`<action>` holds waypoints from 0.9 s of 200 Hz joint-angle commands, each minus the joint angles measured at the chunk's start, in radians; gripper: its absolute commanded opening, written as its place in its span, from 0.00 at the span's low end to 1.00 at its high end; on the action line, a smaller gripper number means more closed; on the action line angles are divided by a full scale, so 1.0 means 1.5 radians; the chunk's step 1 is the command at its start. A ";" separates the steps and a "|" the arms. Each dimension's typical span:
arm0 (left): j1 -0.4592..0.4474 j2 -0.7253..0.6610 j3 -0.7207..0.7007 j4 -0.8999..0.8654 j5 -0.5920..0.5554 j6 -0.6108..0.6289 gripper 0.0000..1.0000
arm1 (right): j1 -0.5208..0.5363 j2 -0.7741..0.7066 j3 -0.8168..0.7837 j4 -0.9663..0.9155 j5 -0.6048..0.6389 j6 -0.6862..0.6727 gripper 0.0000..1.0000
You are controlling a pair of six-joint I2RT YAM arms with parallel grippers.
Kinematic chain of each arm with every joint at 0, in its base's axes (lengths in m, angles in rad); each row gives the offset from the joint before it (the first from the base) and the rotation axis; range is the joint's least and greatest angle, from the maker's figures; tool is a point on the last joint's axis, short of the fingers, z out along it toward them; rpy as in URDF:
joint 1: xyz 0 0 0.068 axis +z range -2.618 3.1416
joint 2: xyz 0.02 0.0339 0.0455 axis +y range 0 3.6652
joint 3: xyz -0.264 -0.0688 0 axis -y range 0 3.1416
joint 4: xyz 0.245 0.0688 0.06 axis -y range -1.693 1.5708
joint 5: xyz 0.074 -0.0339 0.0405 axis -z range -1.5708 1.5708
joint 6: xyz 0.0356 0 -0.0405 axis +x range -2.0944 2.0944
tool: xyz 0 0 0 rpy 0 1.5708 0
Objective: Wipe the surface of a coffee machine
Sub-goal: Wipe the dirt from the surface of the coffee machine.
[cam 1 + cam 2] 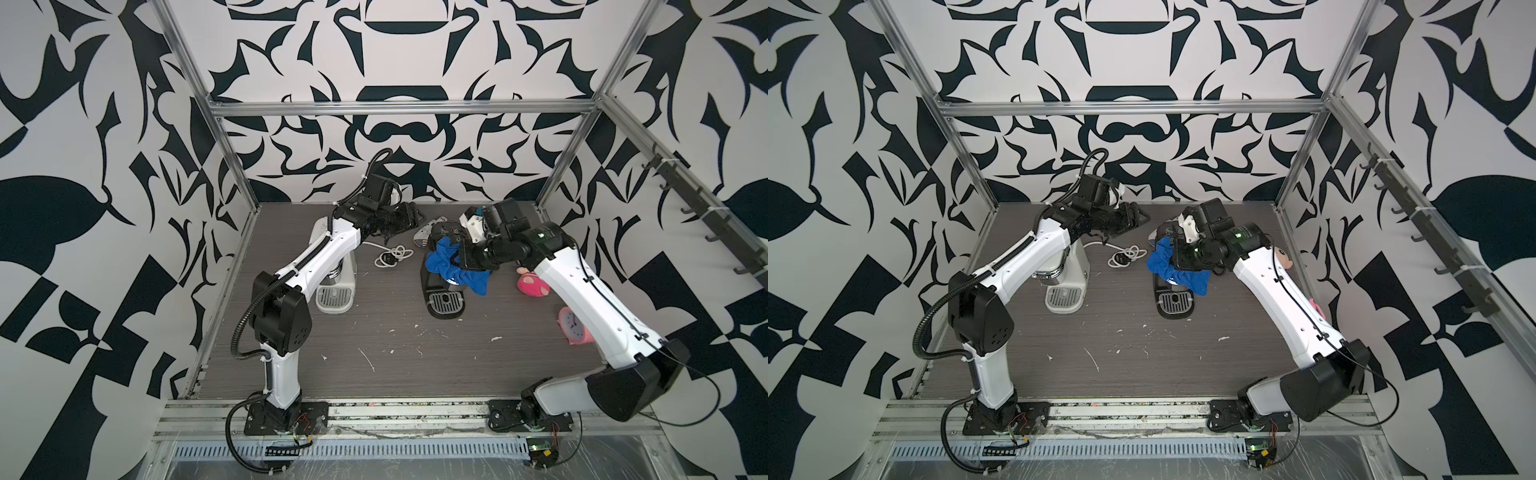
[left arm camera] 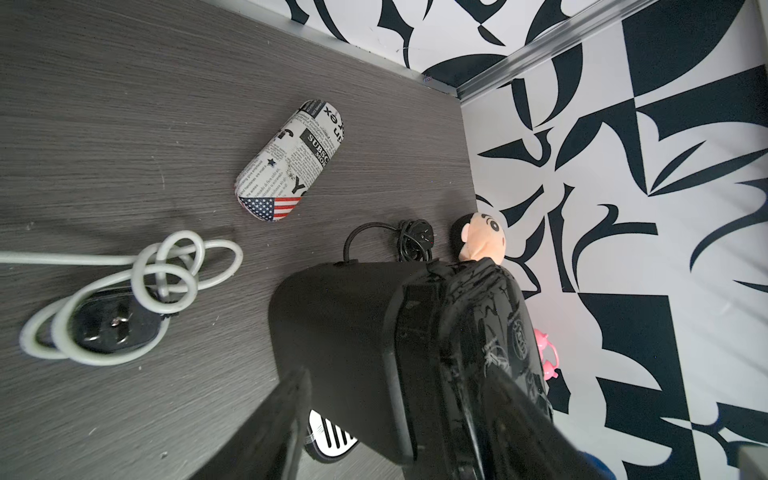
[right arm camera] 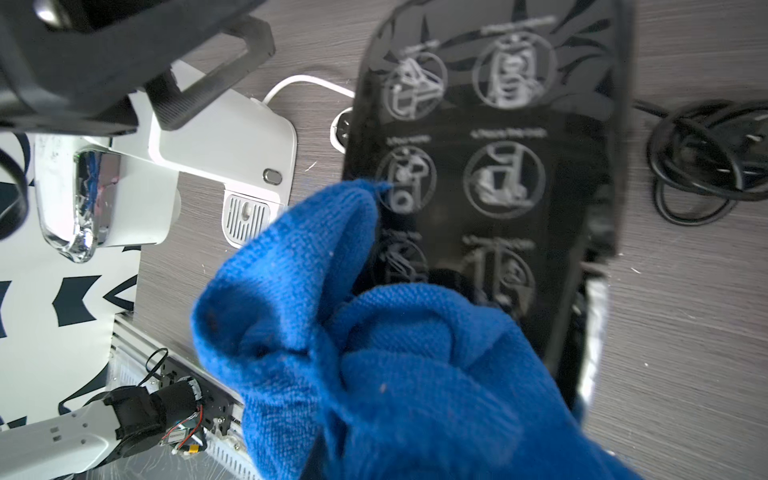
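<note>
The black coffee machine (image 1: 434, 286) stands on the table (image 1: 415, 365) right of centre, its drip tray facing the front edge. A blue cloth (image 1: 449, 266) is draped over its top and hangs down its right side. The right gripper (image 1: 462, 249) sits directly above the machine, closed on a bunch of the cloth; in the right wrist view the cloth (image 3: 374, 374) covers the near end of the glossy top panel (image 3: 498, 166), and the printed icons beyond are bare. The left gripper (image 1: 409, 216) hovers with jaws apart and empty, near the machine's back end, above the table between it and a white coffee machine (image 1: 336, 286).
</note>
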 commanded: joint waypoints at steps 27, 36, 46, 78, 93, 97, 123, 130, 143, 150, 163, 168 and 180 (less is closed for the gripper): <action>-0.002 -0.030 -0.013 -0.004 -0.021 0.001 0.69 | -0.006 0.151 0.120 -0.004 0.009 -0.025 0.00; -0.002 -0.031 -0.014 -0.003 -0.020 -0.001 0.69 | -0.012 0.171 0.139 -0.005 0.007 -0.026 0.00; -0.002 -0.032 -0.016 0.000 -0.019 -0.004 0.69 | -0.022 0.183 0.148 -0.001 -0.006 -0.023 0.00; -0.003 -0.030 -0.021 0.010 -0.010 -0.020 0.69 | -0.095 0.132 0.042 0.144 -0.115 0.068 0.00; -0.005 -0.023 -0.021 0.017 -0.005 -0.030 0.69 | -0.125 0.094 -0.040 0.248 -0.160 0.125 0.00; -0.005 -0.022 -0.021 0.019 -0.004 -0.032 0.69 | -0.133 0.087 -0.056 0.268 -0.169 0.138 0.00; -0.009 -0.010 -0.018 0.033 0.007 -0.055 0.69 | -0.169 0.050 -0.162 0.424 -0.244 0.231 0.00; -0.012 -0.007 -0.018 0.036 0.007 -0.059 0.69 | -0.178 0.042 -0.191 0.478 -0.268 0.268 0.00; -0.016 -0.002 -0.010 0.038 0.008 -0.062 0.69 | -0.183 0.035 -0.224 0.559 -0.302 0.322 0.00; -0.019 0.001 -0.005 0.037 0.007 -0.063 0.69 | -0.183 0.035 -0.231 0.584 -0.316 0.339 0.00; -0.024 0.007 0.001 0.036 0.006 -0.069 0.69 | -0.183 0.033 -0.243 0.611 -0.324 0.358 0.00; -0.026 0.008 0.004 0.037 0.005 -0.072 0.69 | -0.185 0.029 -0.249 0.618 -0.320 0.361 0.00; -0.034 0.013 0.008 0.037 0.002 -0.076 0.69 | -0.196 0.018 -0.271 0.628 -0.302 0.371 0.00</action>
